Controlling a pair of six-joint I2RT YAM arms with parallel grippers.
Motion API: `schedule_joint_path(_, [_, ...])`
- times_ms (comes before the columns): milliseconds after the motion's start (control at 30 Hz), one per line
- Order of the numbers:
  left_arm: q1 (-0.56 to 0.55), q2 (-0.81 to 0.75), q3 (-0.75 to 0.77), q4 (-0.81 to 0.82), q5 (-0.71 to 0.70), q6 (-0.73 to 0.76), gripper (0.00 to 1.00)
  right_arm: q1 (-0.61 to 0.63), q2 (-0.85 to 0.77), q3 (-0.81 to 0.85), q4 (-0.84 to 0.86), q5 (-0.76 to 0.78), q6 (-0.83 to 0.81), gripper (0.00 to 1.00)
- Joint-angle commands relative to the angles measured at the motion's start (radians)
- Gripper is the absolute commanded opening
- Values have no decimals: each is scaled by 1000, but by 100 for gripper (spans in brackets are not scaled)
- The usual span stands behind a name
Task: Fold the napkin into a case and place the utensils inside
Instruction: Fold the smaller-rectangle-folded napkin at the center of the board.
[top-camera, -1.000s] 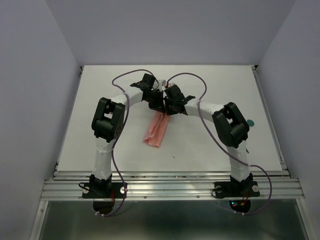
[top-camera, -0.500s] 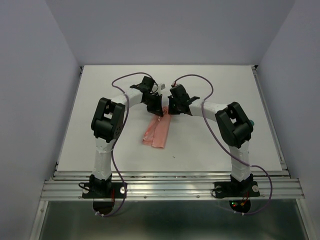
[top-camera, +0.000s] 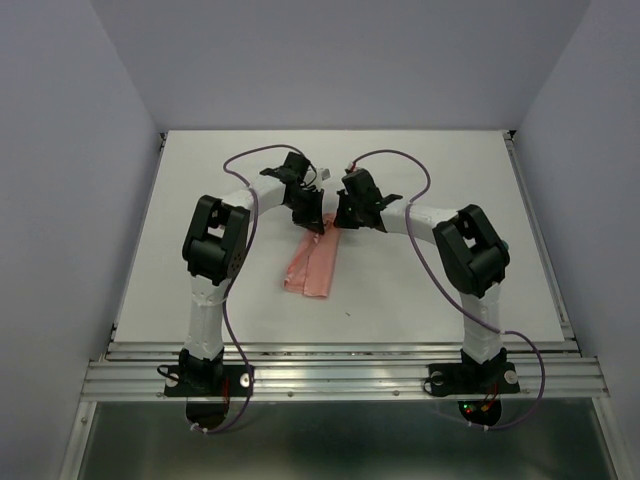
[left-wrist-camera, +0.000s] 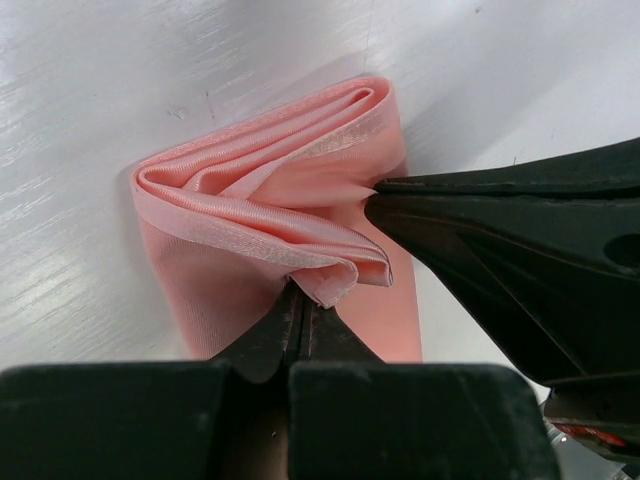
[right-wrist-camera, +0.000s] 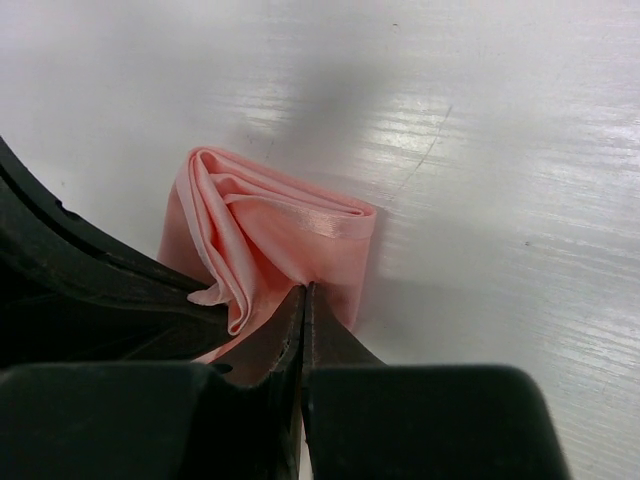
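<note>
Pinching far end of napkin (top-camera: 313, 265): left gripper (top-camera: 314, 222), right gripper (top-camera: 338, 222), both clamped shut on cloth, close together; purple cables (top-camera: 243, 153) loop above table (top-camera: 420, 290).

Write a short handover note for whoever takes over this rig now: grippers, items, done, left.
Left gripper: shut, pinching the napkin at its far end.
Right gripper: shut on the same end, beside the left.
Napkin: narrow folded strip in the middle of the table.
Done: folded into layers.
Left: finish the case, then load the utensils; none clearly in view.
</note>
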Motion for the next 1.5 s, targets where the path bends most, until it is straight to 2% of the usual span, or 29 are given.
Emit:
schedule_joint_path(0, [-1, -33, 40, -64, -49, 29, 0, -5, -63, -7, 65, -11, 21, 1])
schedule_joint_path(100, [-5, -50, 42, -53, -55, 33, 0, -5, -58, -5, 65, -13, 24, 1])
schedule_joint_path(133, [-6, -55, 39, -47, -56, 33, 3, -5, -57, -5, 63, -14, 26, 1])
schedule_joint_path(233, [-7, -82, 15, -18, -62, 29, 21, -5, -55, -5, 65, -13, 29, 1])
schedule_joint_path(267, [-7, -96, 8, -10, -62, 29, 32, -5, -54, -7, 65, -13, 27, 1])
schedule_joint_path(367, [-7, -116, -15, 18, -58, 24, 45, -5, -55, -8, 65, -13, 29, 1])
schedule_joint_path(500, [-7, -139, -38, 56, -59, 7, 46, -5, -54, -8, 65, -43, 29, 1])
schedule_joint_path(633, [-9, -144, -47, 84, -52, -4, 37, -5, -51, -7, 65, -46, 30, 1])
schedule_joint_path(800, [-16, -134, -42, 97, -59, -11, 37, -5, -51, -5, 65, -51, 32, 1])
schedule_joint_path(933, [-22, -130, -39, 101, -50, -14, 25, -5, -51, -5, 65, -51, 33, 1])
schedule_joint_path(1000, [-24, -122, -36, 99, -42, -13, 16, -5, -51, -4, 65, -53, 35, 1])
schedule_joint_path(1033, [-27, -121, -39, 99, -41, -14, 6, -5, -51, -1, 65, -54, 35, 1])
schedule_joint_path(1100, [-27, -111, -41, 99, -38, -20, 0, -5, -52, -1, 65, -57, 35, 1])
schedule_joint_path(1467, [-27, -98, -48, 75, -38, -11, 0, -5, -68, -14, 74, -43, 47, 1])
